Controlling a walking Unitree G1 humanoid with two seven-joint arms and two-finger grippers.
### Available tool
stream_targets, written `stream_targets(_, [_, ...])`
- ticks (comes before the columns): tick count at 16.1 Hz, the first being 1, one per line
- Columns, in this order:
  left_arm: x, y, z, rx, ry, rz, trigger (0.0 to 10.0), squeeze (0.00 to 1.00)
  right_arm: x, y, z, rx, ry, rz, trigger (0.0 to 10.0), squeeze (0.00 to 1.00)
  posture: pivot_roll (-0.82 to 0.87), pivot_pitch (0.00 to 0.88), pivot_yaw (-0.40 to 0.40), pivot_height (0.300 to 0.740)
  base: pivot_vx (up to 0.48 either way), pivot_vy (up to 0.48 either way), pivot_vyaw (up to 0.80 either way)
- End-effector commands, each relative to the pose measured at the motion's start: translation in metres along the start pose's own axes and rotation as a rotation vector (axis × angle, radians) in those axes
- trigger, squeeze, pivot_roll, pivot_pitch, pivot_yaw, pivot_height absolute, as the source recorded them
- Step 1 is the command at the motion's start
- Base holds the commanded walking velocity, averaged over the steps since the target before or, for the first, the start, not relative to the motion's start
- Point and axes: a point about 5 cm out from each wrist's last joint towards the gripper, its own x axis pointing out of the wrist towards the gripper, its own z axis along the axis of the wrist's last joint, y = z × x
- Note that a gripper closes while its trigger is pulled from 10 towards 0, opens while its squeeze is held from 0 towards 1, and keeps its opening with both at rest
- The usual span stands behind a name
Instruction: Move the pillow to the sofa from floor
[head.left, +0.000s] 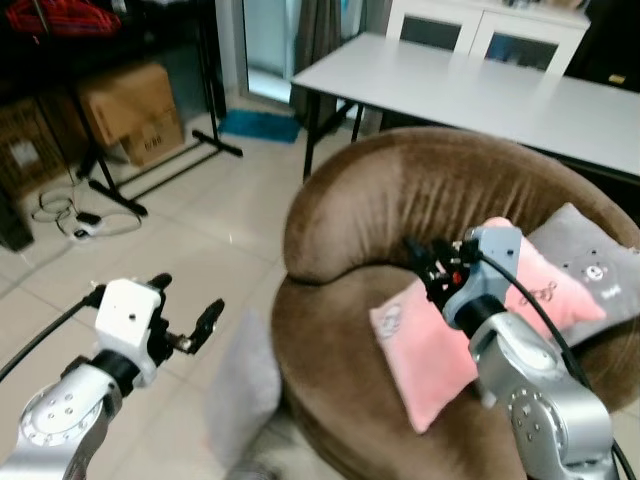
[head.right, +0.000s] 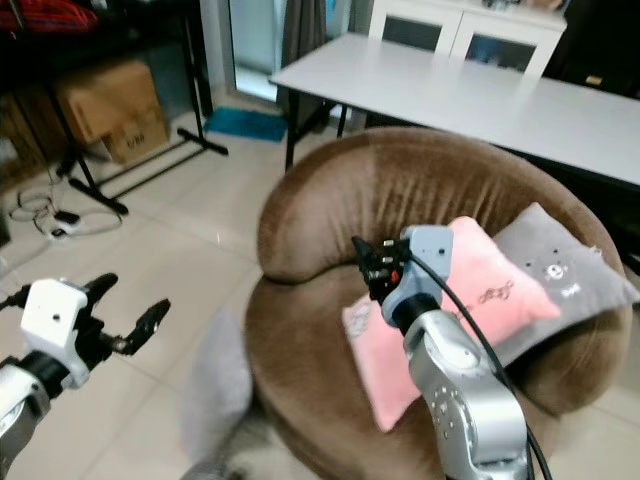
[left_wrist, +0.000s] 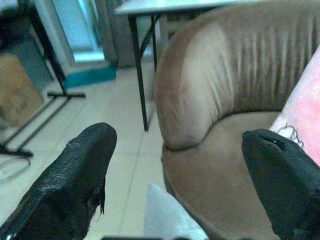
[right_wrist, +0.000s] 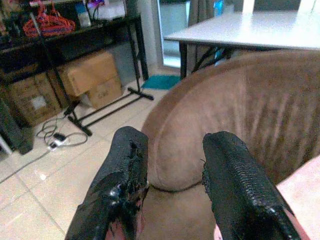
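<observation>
Grey pillow (head.left: 243, 385) is down on the floor, leaning against the sofa (head.left: 400, 200) base. Left tool (head.left: 187, 315) hangs released above it; right tool (head.right: 368, 262) hovers over the seat by a pink cushion (head.right: 450, 300), released too. Looks like the reach step: left needs to drop and pinch it.

Even, soft daylight from the glass door (head.left: 268, 40) at back; tiled floor (head.left: 190, 230) shows pale glare. Shelf corner dim. Head views slightly soft; wrist views' backgrounds out of focus.
</observation>
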Motion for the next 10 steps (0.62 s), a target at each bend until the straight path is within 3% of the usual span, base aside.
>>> stream_targets(1, [0.000, 0.002, 0.004, 0.016, -0.002, 0.007, 10.0, 0.00, 0.000, -0.001, 0.003, 0.002, -0.004, -0.011, 10.0, 0.00, 0.07, 0.000, -0.068, 0.740, 0.000, 0.409, 0.80])
stream_targets(2, [0.000, 0.002, 0.004, 0.017, -0.001, 0.008, 10.0, 0.00, 0.000, 0.000, 0.002, 0.001, -0.002, -0.012, 10.0, 0.00, 0.07, 0.000, -0.063, 0.740, 0.000, 0.405, 0.80])
stream_targets(6, [0.000, 0.004, 0.007, 0.026, -0.004, 0.035, 10.0, 0.00, 0.000, 0.004, -0.005, 0.024, 0.027, -0.049, 10.0, 0.00, 0.07, 0.000, -0.063, 0.740, 0.000, 0.390, 0.00])
stream_targets(10, [0.008, 0.015, 0.014, 0.104, -0.051, 0.201, 10.0, 0.00, 0.002, -0.007, -0.017, -0.020, 0.057, -0.197, 10.0, 0.00, 0.07, 0.000, -0.051, 0.740, 0.000, 0.000, 0.00])
